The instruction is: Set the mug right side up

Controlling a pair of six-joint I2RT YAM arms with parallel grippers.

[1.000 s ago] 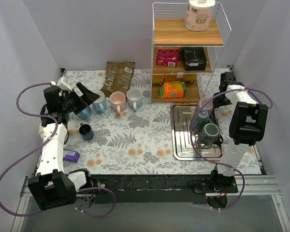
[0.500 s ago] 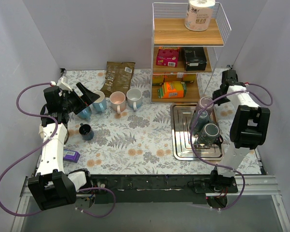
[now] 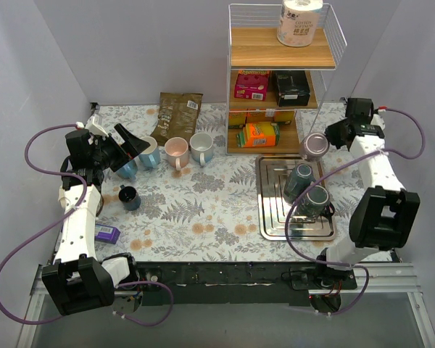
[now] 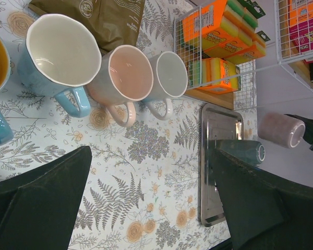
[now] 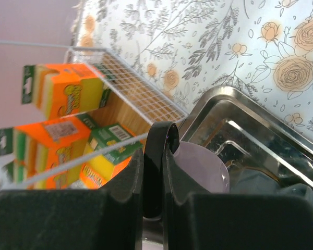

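My right gripper (image 3: 332, 138) is shut on the black handle (image 5: 157, 172) of a pale lilac mug (image 3: 315, 145). It holds the mug in the air, upside down, over the far right end of the steel tray (image 3: 270, 217). The mug also shows in the right wrist view (image 5: 201, 169) and the left wrist view (image 4: 280, 129). Two dark teal mugs (image 3: 299, 177) (image 3: 315, 199) stand upside down on the tray. My left gripper (image 3: 130, 142) is open and empty, held above the table's left side near the blue mugs.
A wire shelf (image 3: 279, 87) with sponge packs (image 3: 259, 134) stands just behind the tray, close to the held mug. Blue (image 3: 148, 152), pink (image 3: 177, 151) and pale grey (image 3: 201, 147) mugs stand upright in a row. A small dark cup (image 3: 128, 196), a brown bag (image 3: 177, 112) and a purple packet (image 3: 106, 233) lie on the left.
My right arm has lifted the lilac mug off the tray and swung it back and to the right, tilting it a little. The left arm has not moved.
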